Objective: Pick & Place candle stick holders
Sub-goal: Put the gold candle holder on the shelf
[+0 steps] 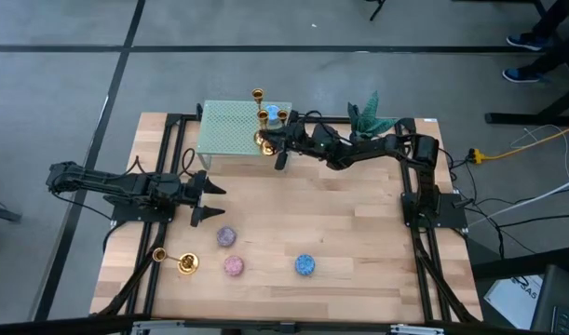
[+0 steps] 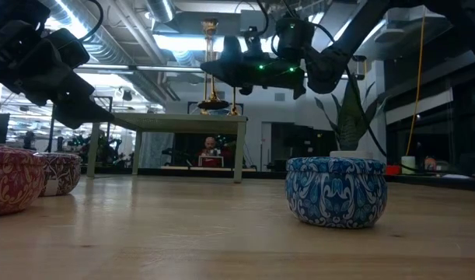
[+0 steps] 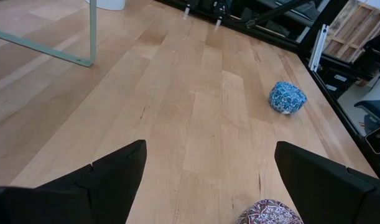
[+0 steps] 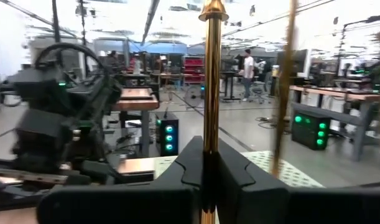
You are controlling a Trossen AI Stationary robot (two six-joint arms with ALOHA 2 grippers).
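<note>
High view: straight down over whole table (image 1: pixel 359 233). Low view: level at tabletop height, close behind blue candle (image 2: pixel 336 190), facing the room. Left wrist view: angled down across boards, sharing that candle. Right wrist view: level, toward the room.

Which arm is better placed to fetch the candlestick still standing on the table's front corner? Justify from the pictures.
Left. The left gripper is open, empty and on the side of the standing candlestick. The right gripper is shut on another candlestick at the green stand.
</note>
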